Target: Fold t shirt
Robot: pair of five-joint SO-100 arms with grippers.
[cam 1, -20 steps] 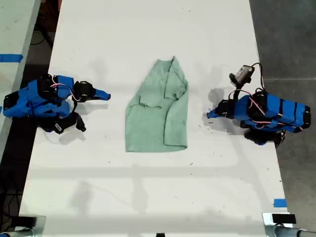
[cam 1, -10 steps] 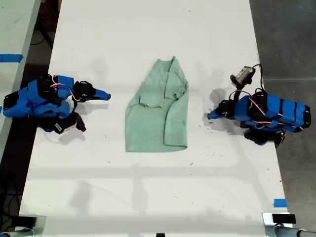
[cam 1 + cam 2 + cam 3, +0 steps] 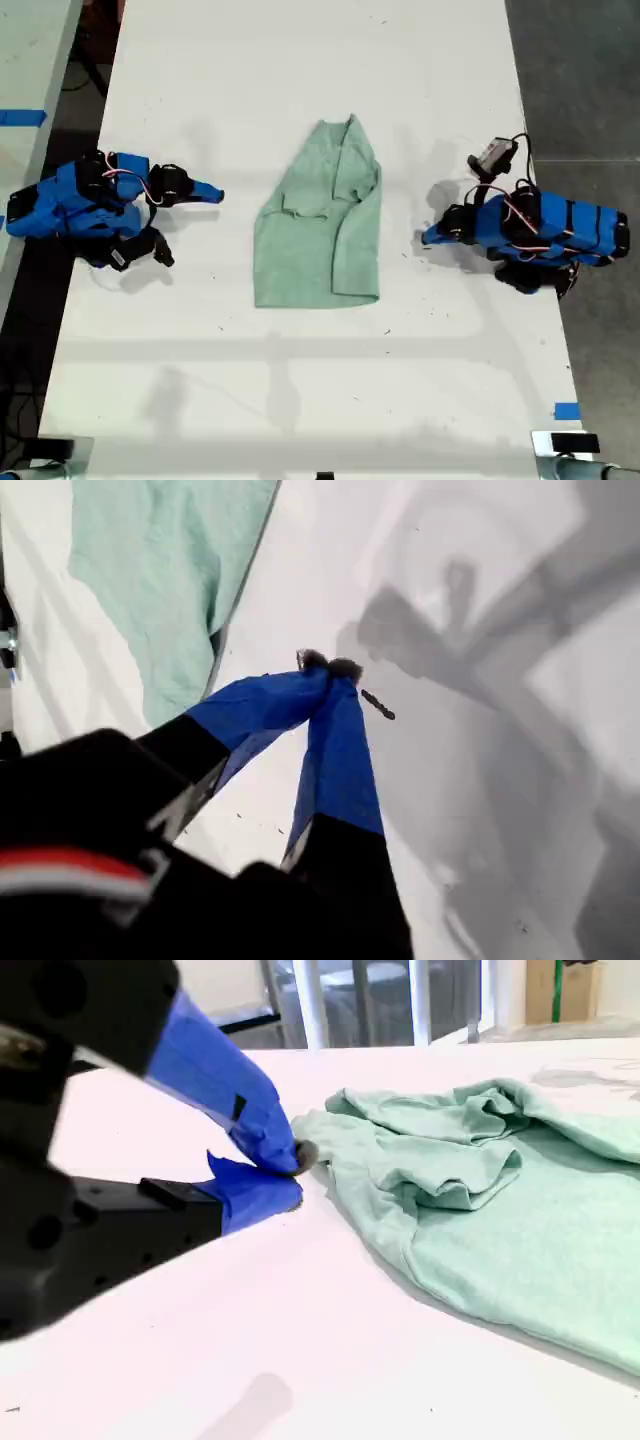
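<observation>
T-shirt [image 3: 320, 230], pale mint-green knit, lies partly folded and flat at centre frame of the exterior view on the white counter [image 3: 300, 60]. First gripper [image 3: 328, 665], blue, tips pressed together on nothing, sits just off the shirt's edge toward the exterior view's right. Second gripper [image 3: 295, 1175], also blue, is pressed together and empty, near the shirt's opposite edge without touching it.

A white table [image 3: 300, 400] bears the folded t shirt [image 3: 318, 220].
</observation>
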